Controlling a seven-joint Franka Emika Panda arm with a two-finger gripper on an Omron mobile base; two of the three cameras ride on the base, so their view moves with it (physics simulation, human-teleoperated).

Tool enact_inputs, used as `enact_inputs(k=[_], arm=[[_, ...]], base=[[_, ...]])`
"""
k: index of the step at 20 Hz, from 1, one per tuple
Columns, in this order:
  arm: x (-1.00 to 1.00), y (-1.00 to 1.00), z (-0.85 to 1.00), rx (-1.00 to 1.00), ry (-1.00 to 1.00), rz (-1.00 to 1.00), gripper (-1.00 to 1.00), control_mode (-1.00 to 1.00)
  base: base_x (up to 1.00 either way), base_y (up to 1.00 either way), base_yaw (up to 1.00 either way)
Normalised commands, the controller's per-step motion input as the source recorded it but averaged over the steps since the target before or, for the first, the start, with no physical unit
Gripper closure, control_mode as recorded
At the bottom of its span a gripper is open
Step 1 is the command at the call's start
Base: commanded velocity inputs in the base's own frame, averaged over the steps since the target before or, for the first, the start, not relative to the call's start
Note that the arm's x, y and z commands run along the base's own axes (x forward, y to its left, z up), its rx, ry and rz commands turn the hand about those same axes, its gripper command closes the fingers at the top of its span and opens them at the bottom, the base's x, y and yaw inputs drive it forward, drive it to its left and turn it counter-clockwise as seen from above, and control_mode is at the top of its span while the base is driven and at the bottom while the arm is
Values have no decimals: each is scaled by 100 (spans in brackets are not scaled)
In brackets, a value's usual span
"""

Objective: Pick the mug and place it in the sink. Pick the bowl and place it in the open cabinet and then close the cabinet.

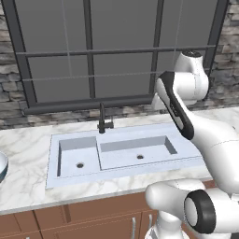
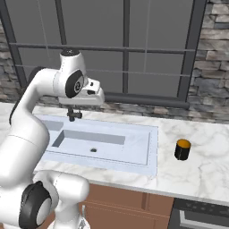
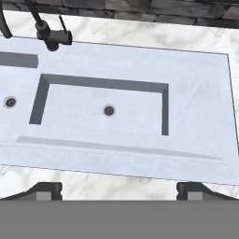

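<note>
The pale blue-white double-basin sink (image 1: 121, 151) (image 2: 103, 143) (image 3: 116, 112) is set in the marble counter, its thin black faucet (image 1: 102, 121) at the back rim. A small dark mug (image 2: 182, 149) with an orange top stands upright on the counter right of the sink. At the far left edge of the left base view, a sliver of the light blue-grey bowl (image 1: 2, 167) shows. My gripper (image 3: 119, 191) hangs above the sink's front rim, open, with its fingertips (image 3: 46, 190) wide apart and nothing between them. The cabinet is in view.
A large dark-framed window (image 1: 93, 51) and a stone wall (image 2: 210, 89) rise behind the counter. Brown base cabinets (image 1: 93, 219) run below the counter front. A dark appliance edge (image 2: 201, 217) sits at the lower right.
</note>
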Motion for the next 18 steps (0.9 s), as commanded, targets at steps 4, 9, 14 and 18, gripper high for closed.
enact_inputs(k=[4, 9, 14, 18], arm=[[-31, -27, -7, 0, 0, -1, -100, -100], [-7, -33, -26, 1, 8, -5, -100, -100], [0, -41, -38, 1, 5, -7, -100, -100], [0, -55, -40, 2, 0, -8, -100, -100]], base=[[0, 0, 0], [0, 0, 0], [0, 0, 0], [0, 0, 0]])
